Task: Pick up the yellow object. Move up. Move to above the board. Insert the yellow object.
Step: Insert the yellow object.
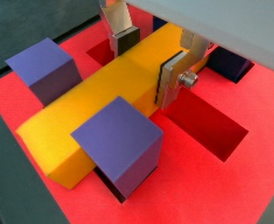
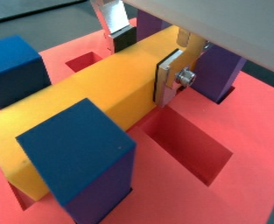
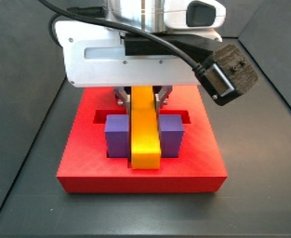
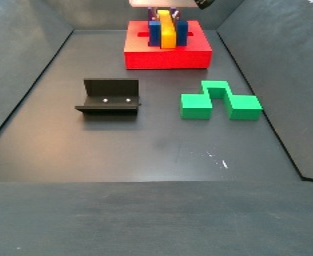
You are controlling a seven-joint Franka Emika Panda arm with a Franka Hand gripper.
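As you scan a side view from left to right, you meet the dark fixture (image 4: pixel 108 97) first, standing on the worktop (image 4: pixel 145 150). To its right lies the green zigzag block (image 4: pixel 220 101), well apart from it. Both are nearer the camera than the red board (image 4: pixel 168 52), which sits at the far end of the worktop.

Over that board is your claw (image 3: pixel 141 93), hanging from the large white wrist housing that fills the top of a side view. The claw is pinching the yellow bar (image 3: pixel 144 135). In both wrist views, a silver finger (image 1: pixel 173 77) presses flat on one long side of the bar (image 1: pixel 98 109) and the other finger (image 1: pixel 118 26) meets the opposite side, near the bar's far end.

The bar lies lengthwise across the middle of the board (image 3: pixel 141 172), between the upright posts. In a wrist view, a purple post (image 1: pixel 45 67) stands on one side of it and another purple post (image 1: pixel 119 143) on the other side, touching or almost touching it. In another wrist view, two dark blue posts (image 2: pixel 15 66) (image 2: pixel 78 156) flank the bar (image 2: pixel 92 105) in the same way, and an open square recess (image 2: pixel 188 150) shows in the red surface just beside it. You cannot tell whether the bar's underside is fully seated in the board.
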